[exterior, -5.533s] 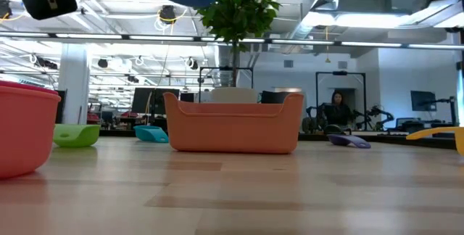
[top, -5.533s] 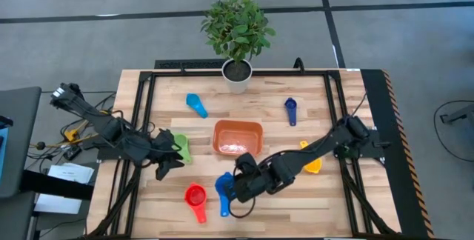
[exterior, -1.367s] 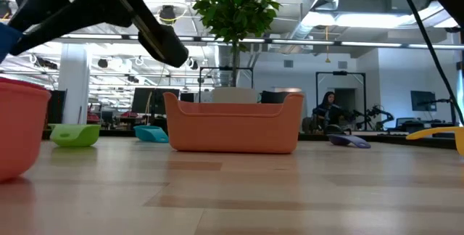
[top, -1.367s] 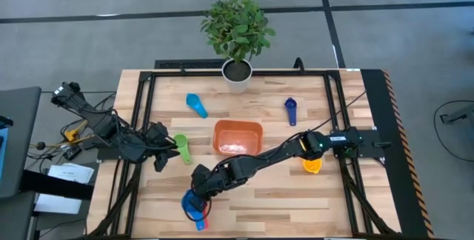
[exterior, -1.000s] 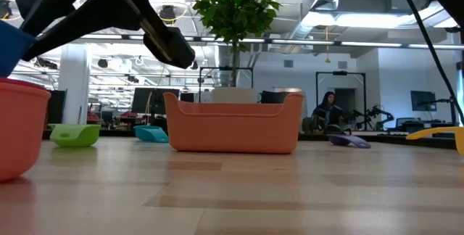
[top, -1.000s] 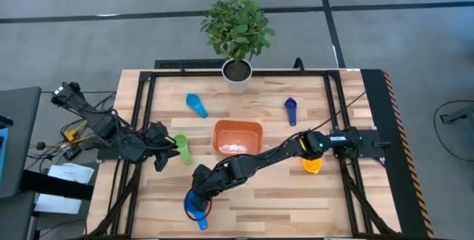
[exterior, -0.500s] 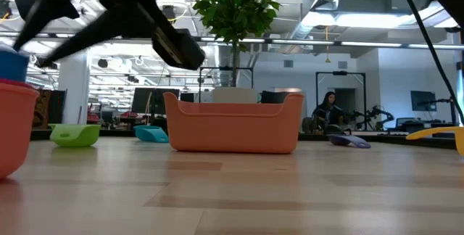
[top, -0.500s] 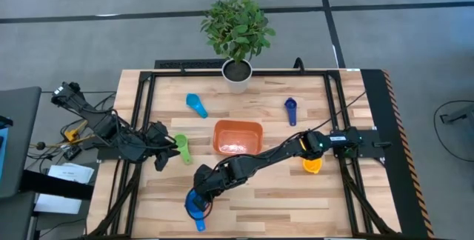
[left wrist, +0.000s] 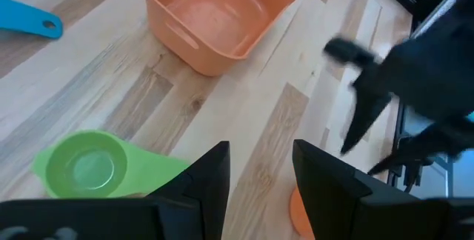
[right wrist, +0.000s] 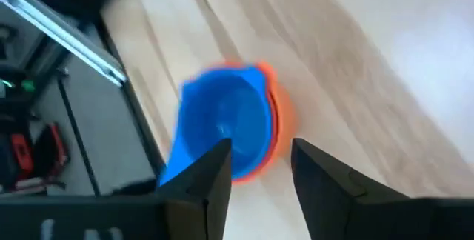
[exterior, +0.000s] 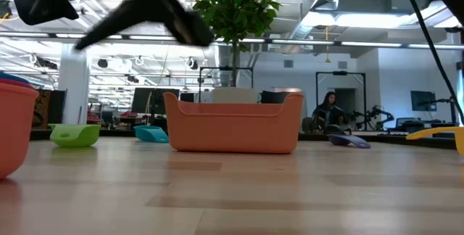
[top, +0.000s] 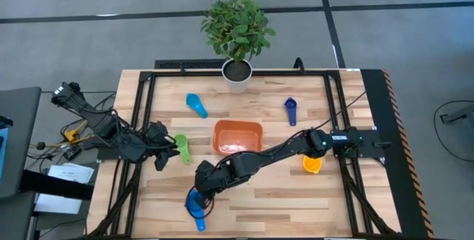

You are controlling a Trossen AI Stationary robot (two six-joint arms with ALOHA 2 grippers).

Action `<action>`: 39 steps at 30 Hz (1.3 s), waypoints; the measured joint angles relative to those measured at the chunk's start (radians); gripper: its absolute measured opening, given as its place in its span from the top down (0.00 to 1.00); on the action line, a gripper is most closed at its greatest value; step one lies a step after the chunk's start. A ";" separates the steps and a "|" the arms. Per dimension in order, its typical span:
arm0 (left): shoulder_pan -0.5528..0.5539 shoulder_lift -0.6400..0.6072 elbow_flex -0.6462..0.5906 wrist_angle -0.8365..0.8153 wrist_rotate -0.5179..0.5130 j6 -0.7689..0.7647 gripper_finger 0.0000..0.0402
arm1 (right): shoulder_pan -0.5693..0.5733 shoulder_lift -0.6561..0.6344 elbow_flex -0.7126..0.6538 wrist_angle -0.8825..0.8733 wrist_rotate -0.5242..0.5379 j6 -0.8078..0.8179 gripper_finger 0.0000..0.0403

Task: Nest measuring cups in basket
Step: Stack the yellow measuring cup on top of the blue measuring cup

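A blue measuring cup (right wrist: 222,125) sits nested inside a red measuring cup (exterior: 13,130) near the table's front left, its handle toward the near edge. My right gripper (right wrist: 259,150) hovers open just above and beyond it (top: 201,187), touching nothing. The orange basket (top: 238,137) stands mid-table. My left gripper (top: 164,153) waits open beside a green cup (left wrist: 89,167) lying on the table. A light blue cup (top: 196,105), a navy cup (top: 290,109) and a yellow-orange cup (top: 312,164) lie around the basket.
A white pot with a green plant (top: 237,73) stands at the table's far edge behind the basket. A black frame (top: 144,92) runs along the table's sides. My right arm (top: 281,151) stretches across the table in front of the basket.
My right gripper has lowered the blue cup into the red cup, opened and let go, then risen a little and drawn back toward the basket. The blue cup now rests inside the red one.
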 joint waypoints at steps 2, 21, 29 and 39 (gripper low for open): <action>0.000 0.000 0.000 -0.001 0.002 0.000 0.66 | 0.006 -0.041 -0.005 -0.086 0.059 0.000 0.57; 0.000 0.000 0.000 -0.003 -0.037 -0.056 0.66 | 0.075 -0.151 -0.029 -0.776 0.298 0.082 0.62; 0.000 0.000 0.000 0.005 -0.084 -0.079 0.66 | 0.158 -0.152 -0.029 -0.734 0.268 0.176 0.68; 0.027 0.041 0.000 0.023 -0.113 -0.031 0.66 | 0.249 -0.176 -0.030 -0.600 0.390 0.268 0.73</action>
